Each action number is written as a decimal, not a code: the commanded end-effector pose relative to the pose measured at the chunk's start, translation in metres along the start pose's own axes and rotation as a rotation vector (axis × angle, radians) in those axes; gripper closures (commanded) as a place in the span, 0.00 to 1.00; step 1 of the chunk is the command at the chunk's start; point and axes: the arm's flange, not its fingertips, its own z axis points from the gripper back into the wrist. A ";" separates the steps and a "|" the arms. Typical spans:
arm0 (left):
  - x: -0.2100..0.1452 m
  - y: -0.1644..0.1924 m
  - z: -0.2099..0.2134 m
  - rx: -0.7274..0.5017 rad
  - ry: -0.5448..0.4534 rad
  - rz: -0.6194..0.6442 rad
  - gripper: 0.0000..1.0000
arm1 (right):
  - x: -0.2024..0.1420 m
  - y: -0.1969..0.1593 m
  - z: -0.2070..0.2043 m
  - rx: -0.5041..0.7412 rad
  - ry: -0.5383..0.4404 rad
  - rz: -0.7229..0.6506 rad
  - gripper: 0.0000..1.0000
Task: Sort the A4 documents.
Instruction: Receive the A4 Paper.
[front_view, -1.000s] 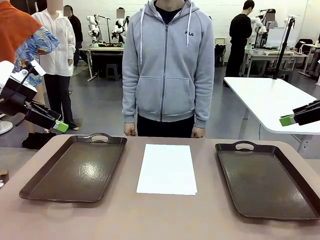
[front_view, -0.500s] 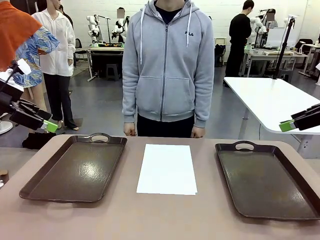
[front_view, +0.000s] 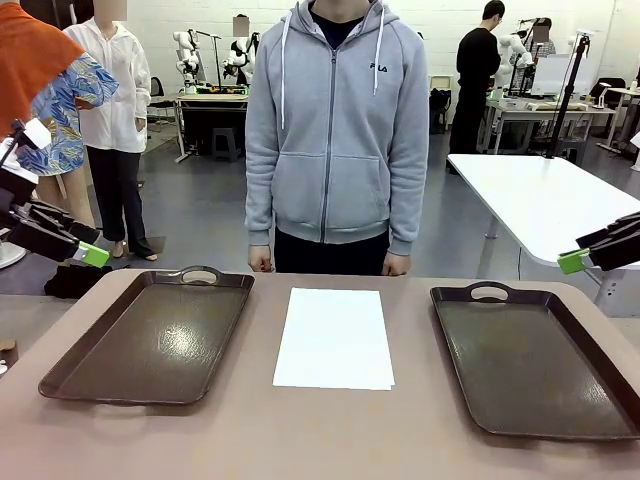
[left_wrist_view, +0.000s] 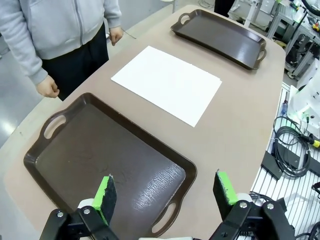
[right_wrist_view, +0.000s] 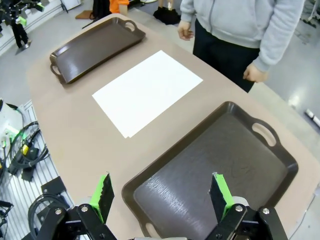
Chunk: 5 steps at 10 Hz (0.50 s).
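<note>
Broadly, the table (front_view: 420, 445) carries two dark brown handled trays, the left tray (front_view: 150, 340) and the right tray (front_view: 540, 365), both with bare, glossy floors. A person (front_view: 335, 130) stands at the far edge between them, hands hanging at the sides. The documents (front_view: 335, 337) lie flat on the table in one white stack, midway between the trays and apart from each. A second sheet's edge peeks out at the stack's near right corner, so there are at least two; the full count cannot be told. Two grippers hang raised, clear of the tabletop: the left gripper (left_wrist_view: 165, 187) at the left side, the right gripper (right_wrist_view: 160, 192) at the right. Each has its jaws spread wide and holds nothing.
</note>
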 end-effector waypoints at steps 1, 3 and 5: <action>-0.007 -0.003 0.001 -0.032 -0.036 -0.033 0.00 | -0.034 0.020 -0.010 0.044 -0.022 0.020 0.00; -0.006 -0.002 0.001 -0.031 -0.030 -0.036 0.00 | -0.034 0.019 -0.009 0.041 -0.027 0.021 0.00; -0.005 -0.002 0.000 -0.042 -0.027 -0.038 0.00 | -0.033 0.018 -0.009 0.021 -0.018 0.013 0.00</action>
